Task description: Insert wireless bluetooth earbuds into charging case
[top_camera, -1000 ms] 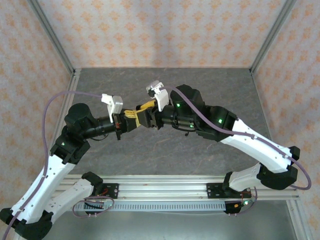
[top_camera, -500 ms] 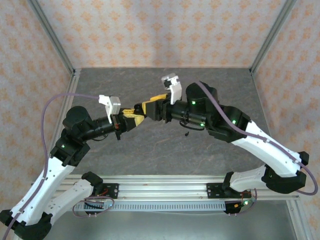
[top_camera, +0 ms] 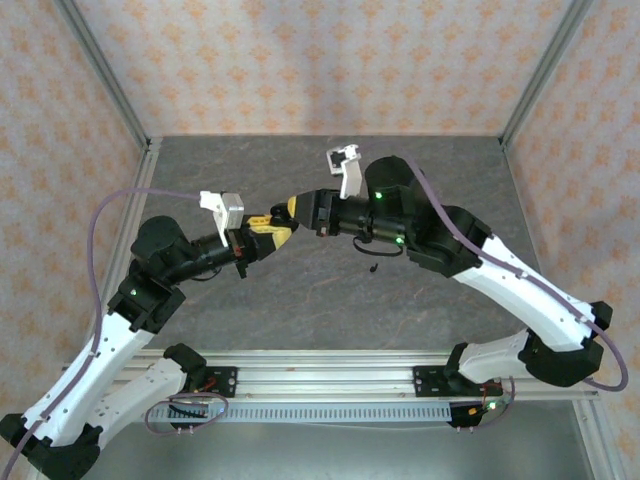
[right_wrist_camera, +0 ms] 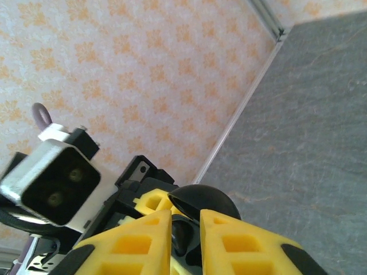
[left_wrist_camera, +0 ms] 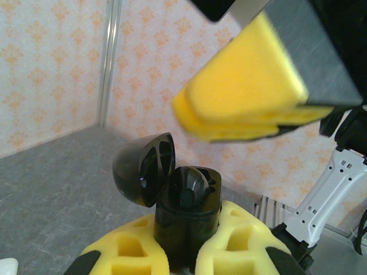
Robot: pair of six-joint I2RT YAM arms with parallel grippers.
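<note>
The right gripper (top_camera: 291, 204) is still close to the left gripper (top_camera: 268, 230), and its pads are now almost together with nothing visible between them. The left gripper is clamped on the open black charging case (left_wrist_camera: 186, 220). A black earbud (left_wrist_camera: 189, 184) seems seated inside, so this insertion looks done.

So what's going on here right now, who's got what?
The left gripper is clamped on a black charging case, holding it off the table with its lid flipped open. The right gripper is close over the open case, its yellow fingers almost together. I cannot tell whether an earbud is pinched between them. A glossy black shape sits in the case's well, possibly an earbud that is already seated.
</note>
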